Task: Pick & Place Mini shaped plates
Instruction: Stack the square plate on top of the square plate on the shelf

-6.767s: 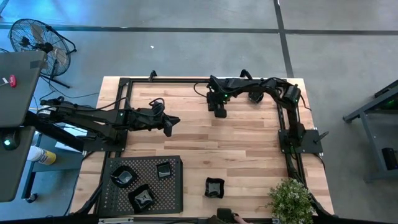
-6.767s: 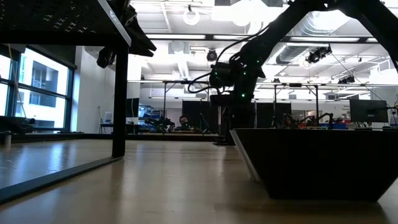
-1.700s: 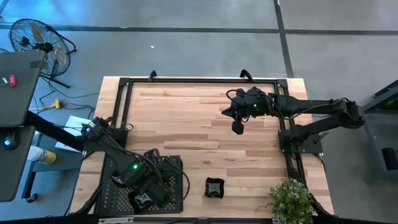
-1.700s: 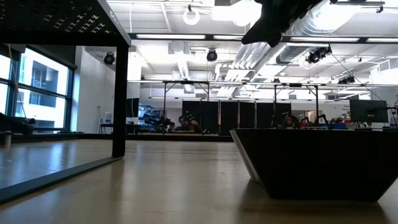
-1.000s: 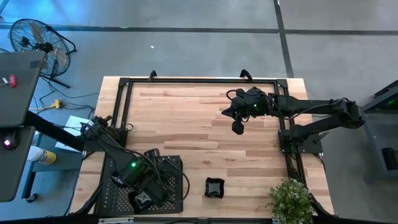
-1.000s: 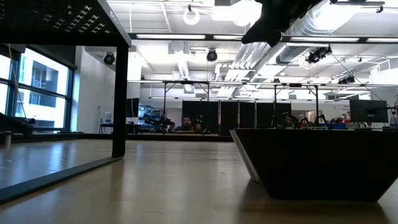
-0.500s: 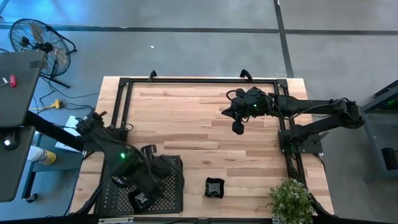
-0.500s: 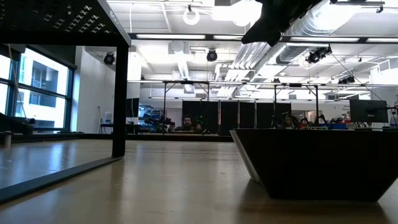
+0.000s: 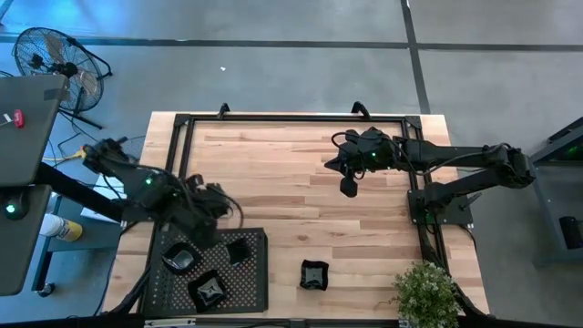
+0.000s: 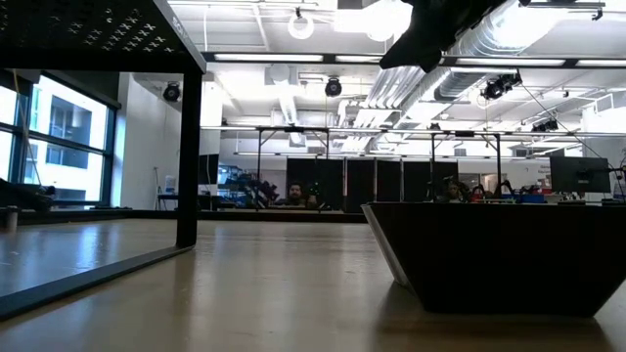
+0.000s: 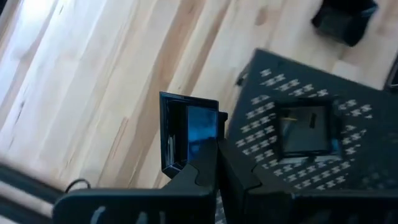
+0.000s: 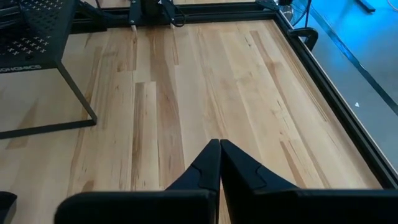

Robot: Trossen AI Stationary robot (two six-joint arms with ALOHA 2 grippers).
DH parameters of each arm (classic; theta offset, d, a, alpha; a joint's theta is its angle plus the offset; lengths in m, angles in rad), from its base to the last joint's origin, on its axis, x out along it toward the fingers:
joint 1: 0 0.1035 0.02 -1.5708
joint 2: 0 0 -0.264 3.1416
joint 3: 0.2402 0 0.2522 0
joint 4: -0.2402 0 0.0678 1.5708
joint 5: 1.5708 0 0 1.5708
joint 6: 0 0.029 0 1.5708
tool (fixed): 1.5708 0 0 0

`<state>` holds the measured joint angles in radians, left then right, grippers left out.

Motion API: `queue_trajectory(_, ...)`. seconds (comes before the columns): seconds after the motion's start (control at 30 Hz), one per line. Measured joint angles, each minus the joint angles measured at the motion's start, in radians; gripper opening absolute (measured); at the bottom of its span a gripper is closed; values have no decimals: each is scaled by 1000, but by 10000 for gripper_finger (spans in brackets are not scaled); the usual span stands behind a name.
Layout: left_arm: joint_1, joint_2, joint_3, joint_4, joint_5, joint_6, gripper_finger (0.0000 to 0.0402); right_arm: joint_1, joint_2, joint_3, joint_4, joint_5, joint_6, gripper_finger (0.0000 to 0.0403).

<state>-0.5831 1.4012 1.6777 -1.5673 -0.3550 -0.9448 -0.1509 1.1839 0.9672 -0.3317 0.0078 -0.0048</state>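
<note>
In the left wrist view my left gripper (image 11: 217, 163) is shut on a small square glossy black plate (image 11: 186, 124). In the high view it (image 9: 217, 208) hovers just beyond the far edge of the black perforated tray (image 9: 255, 290). Three more mini plates lie on the tray: one at its left (image 9: 182, 260), a square one (image 9: 239, 251) and one near its front (image 9: 209, 290). Another plate (image 9: 314, 273) rests on the wooden table to the tray's right. My right gripper (image 9: 348, 189) is shut and holds nothing, raised over the table's right half. My left gripper pinches the square plate's rim (image 11: 211, 134) at one side between its two shut fingers. The plate stands tilted on edge in front of the fingers, its hollow turned to one side, clear of the tray and the table.
The tray stands raised on legs (image 12: 81, 93) over the table's near left. A black frame (image 9: 273, 117) runs round the table's edges. A potted plant (image 9: 426, 293) sits at the near right corner. Bare wood (image 9: 273, 173) lies between the two arms.
My left gripper has drawn back from over the tray toward the table's far edge, uncovering the plates that lie on the tray.
</note>
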Motion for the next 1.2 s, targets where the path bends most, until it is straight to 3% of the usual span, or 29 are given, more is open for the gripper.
queue_trajectory(0.17,1,-35,-48,-2,10,-72,0,0,0,0,0,1,4,4)
queue_trajectory(0.33,-10,122,18,0,85,25,0,0,0,0,0,10,26,1)
queue_trajectory(0.53,-60,263,120,-2,63,99,0,0,0,0,0,13,31,3)
queue_trajectory(0.77,-92,295,196,-4,59,-14,0,0,0,0,0,14,25,4)
queue_trajectory(1.2,-92,339,244,-4,132,-36,9,0,0,0,-2,16,-1,1)
